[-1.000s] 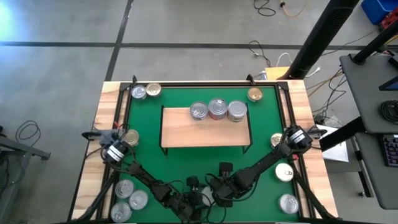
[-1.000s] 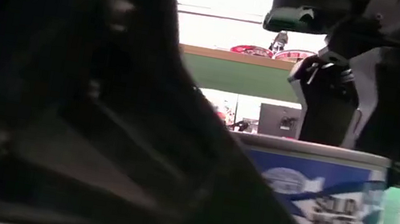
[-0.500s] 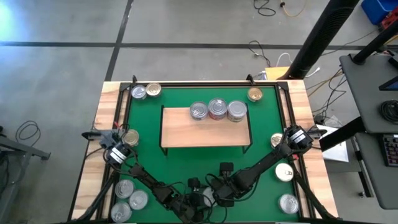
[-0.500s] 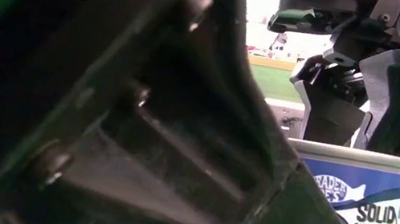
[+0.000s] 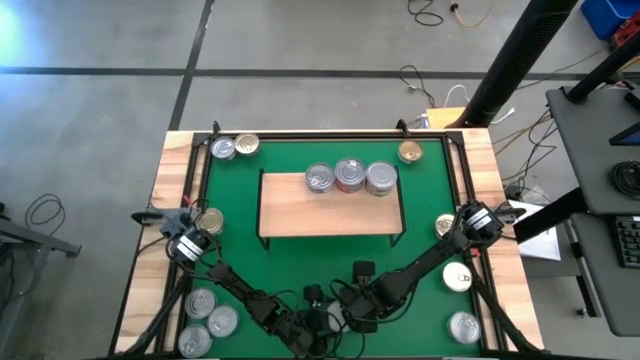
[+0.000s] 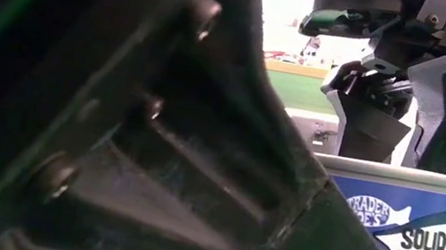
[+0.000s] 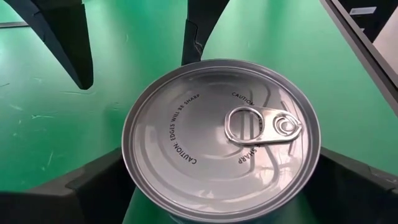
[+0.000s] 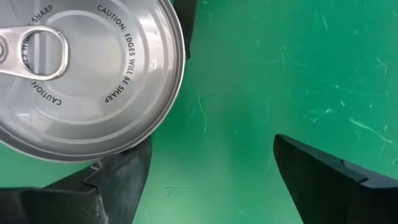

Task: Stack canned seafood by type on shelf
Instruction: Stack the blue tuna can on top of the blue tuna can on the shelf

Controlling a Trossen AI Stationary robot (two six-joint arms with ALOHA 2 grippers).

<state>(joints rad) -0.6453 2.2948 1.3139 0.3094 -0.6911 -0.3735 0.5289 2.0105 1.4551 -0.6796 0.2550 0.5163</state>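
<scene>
In the left wrist view a tin (image 7: 221,140) with a ring-pull lid stands on the green mat (image 7: 124,68), between the two fingers of my open left gripper (image 7: 222,155). The high view puts that tin (image 5: 211,221) and gripper (image 5: 203,230) at the middle of the mat's near edge. There too my right gripper (image 5: 456,231) is open and points down beside the same tin (image 5: 445,226). That tin (image 8: 81,74) lies outside the right gripper's gap, just past one finger (image 8: 121,180). The wooden shelf (image 5: 330,215) carries three tins (image 5: 350,176) along its far edge. My left gripper has one finger (image 7: 93,186) on each side of the tin's side wall, coming in slanting down from the near left. I cannot tell whether they touch it. My right gripper has one finger right at the tin's rim (image 8: 140,140). I cannot tell whether it touches.
Loose tins stand at the far left (image 5: 234,147), far right (image 5: 409,152), near left (image 5: 205,320) and near right (image 5: 459,300). In the low view a dark arm part (image 6: 132,128) fills most of the picture, beside a blue-labelled tin (image 6: 403,242).
</scene>
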